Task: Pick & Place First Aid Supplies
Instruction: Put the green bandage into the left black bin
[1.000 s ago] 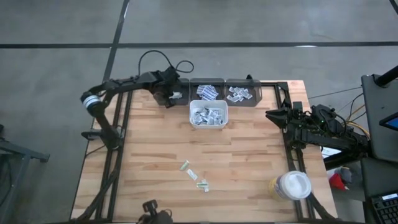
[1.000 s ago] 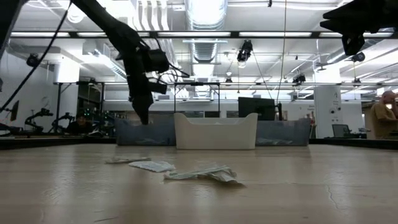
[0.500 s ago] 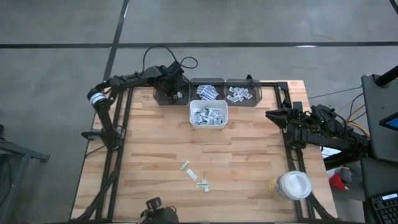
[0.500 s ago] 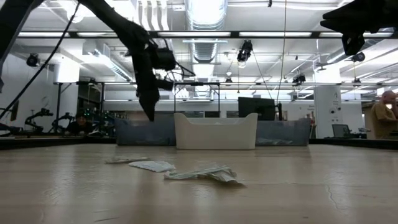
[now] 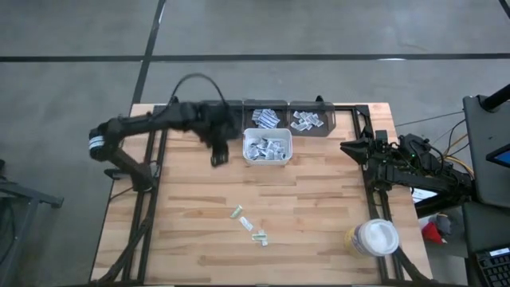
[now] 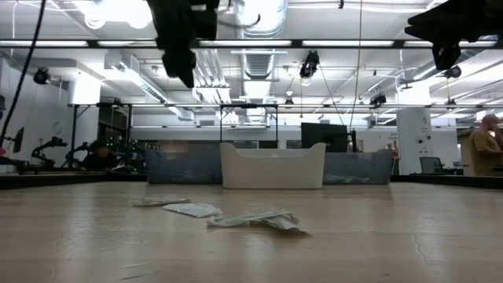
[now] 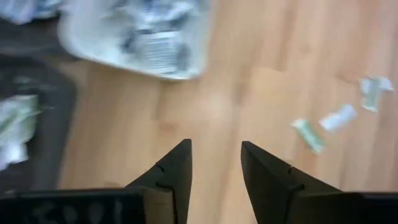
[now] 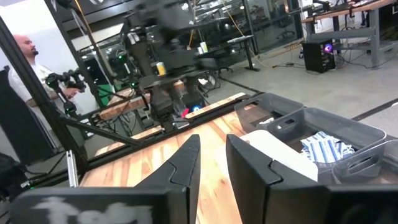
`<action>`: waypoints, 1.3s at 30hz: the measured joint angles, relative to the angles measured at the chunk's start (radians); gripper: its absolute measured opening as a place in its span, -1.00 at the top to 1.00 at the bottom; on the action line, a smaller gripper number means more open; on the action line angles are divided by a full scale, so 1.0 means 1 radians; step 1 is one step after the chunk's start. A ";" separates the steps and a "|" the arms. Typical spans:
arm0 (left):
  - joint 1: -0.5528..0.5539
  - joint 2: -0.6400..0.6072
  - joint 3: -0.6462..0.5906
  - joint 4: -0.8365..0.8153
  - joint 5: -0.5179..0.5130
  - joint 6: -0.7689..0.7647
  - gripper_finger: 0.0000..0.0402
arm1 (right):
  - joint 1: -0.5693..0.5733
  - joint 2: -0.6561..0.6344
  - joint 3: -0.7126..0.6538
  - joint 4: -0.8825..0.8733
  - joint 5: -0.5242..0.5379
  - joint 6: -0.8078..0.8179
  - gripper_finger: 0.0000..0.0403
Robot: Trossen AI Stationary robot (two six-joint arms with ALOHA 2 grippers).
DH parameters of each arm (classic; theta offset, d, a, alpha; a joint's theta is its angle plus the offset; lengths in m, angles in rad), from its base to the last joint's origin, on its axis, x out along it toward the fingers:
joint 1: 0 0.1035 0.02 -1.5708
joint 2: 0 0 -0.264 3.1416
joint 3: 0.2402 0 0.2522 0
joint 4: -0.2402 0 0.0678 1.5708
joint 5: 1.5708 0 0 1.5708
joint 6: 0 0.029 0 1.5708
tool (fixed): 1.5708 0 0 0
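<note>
Overhead, the left gripper hangs above bare wood just beside the white bin, which is full of sachets. Three loose first aid sachets lie in a short row near the middle of the table, well apart from the bins. Three dark bins at the far edge also hold sachets. The right gripper waits at the table's right edge, and a round lidded tub stands near the front right corner.

At table height, the sachets lie flat in front of the white bin, with the left gripper high above them.

From the left wrist, the fingers stand spread with nothing between them; the sachets show beyond.

From the right wrist, its fingers sit slightly apart, holding nothing. A person stands in the background.
</note>
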 joint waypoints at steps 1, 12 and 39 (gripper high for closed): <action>-0.049 -0.012 -0.008 0.005 -0.012 -0.027 0.35 | 0.000 0.000 0.000 0.000 0.000 0.000 0.62; -0.514 0.007 -0.110 0.204 -0.294 -0.503 0.35 | 0.000 0.000 0.000 -0.001 0.000 0.000 0.55; -0.606 0.396 -0.190 0.325 -0.218 -0.795 0.35 | 0.000 0.000 0.000 -0.005 0.000 0.008 0.64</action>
